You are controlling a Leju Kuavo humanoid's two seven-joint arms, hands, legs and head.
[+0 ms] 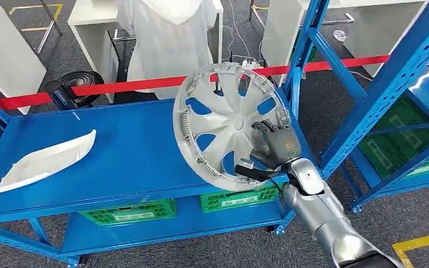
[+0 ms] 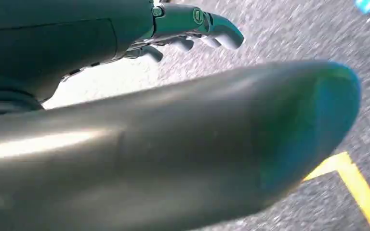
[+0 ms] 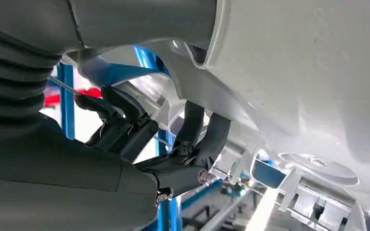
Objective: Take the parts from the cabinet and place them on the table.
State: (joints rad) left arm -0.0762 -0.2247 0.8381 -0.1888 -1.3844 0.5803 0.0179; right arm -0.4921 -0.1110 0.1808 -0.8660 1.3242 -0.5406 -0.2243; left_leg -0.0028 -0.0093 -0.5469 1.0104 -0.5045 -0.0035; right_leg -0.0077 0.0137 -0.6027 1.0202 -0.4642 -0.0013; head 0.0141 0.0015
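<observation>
Hubcap (image 1: 232,120), a round silver-grey plastic wheel cover with curved spokes and teardrop openings, is standing tilted above the blue metal table (image 1: 128,151), its right side sitting in the right hand (image 1: 276,146). That hand is gripping the cover at its lower right edge: in the right wrist view the dark fingers (image 3: 207,132) are hooking through a spoke opening onto the pale, ribbed back of the cover (image 3: 308,72), where small moulded clips are lining the rim.

Well to the left of the gripping hand, a long, white, leaf-shaped plastic part (image 1: 47,161) is lying flat on the smooth table top. Below the hand, on the lower shelf, green slatted crates (image 1: 129,212) are sitting side by side. Beyond the cover a red rail (image 1: 128,85) is running across, and a person in a white garment (image 1: 170,39) is standing behind it. Just to the right of the hand the blue uprights of a shelving cabinet (image 1: 380,95) are rising at a slant.

In the left wrist view the left hand (image 2: 192,31) is hanging over speckled grey floor, grey fingers loosely curled and holding nothing; whether they are closed I cannot tell.
</observation>
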